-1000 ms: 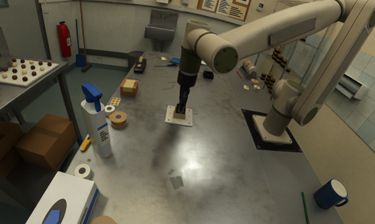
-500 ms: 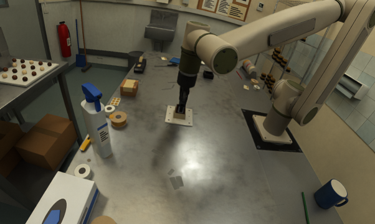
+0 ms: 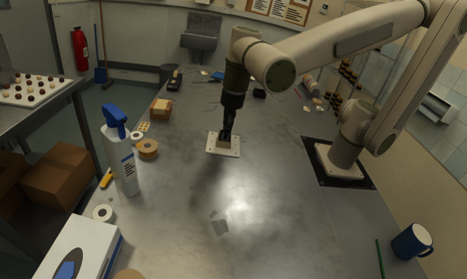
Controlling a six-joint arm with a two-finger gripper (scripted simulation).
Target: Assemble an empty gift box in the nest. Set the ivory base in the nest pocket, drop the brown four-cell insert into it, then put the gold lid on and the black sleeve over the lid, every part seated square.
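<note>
The ivory base [image 3: 223, 144] sits in the pocket of the white nest plate [image 3: 222, 144] near the middle of the steel table. The black sleeve [image 3: 224, 136] rests on top of the box, held by my gripper [image 3: 225, 133], which comes straight down onto it from above. The brown insert and the gold lid are hidden under the sleeve and the fingers, and I cannot tell whether the sleeve sits square.
The nest plate's rim is the nearest edge. Left of it stand a spray bottle [image 3: 120, 155], tape rolls [image 3: 147, 148] and a small brown carton [image 3: 161, 109]. The arm's base [image 3: 344, 162] is bolted to the right, and a blue mug [image 3: 412, 242] sits near the front right corner.
</note>
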